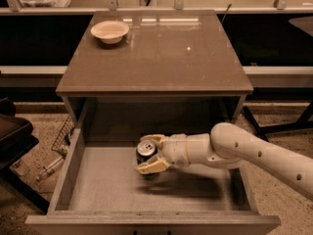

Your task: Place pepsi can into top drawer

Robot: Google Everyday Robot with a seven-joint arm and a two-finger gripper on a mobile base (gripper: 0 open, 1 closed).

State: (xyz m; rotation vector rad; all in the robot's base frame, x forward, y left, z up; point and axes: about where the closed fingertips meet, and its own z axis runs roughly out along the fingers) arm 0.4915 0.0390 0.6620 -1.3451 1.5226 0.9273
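Observation:
The pepsi can, dark blue with a silver top, stands upright inside the open top drawer, near the middle of its pale floor. My gripper reaches in from the right. Its cream fingers sit on either side of the can and are opening. The can's base is at or just above the drawer floor; I cannot tell which. The arm crosses over the drawer's right wall.
A cream bowl sits on the cabinet top at the back left. A wire basket and a dark chair stand on the floor to the left. A table leg is at the right.

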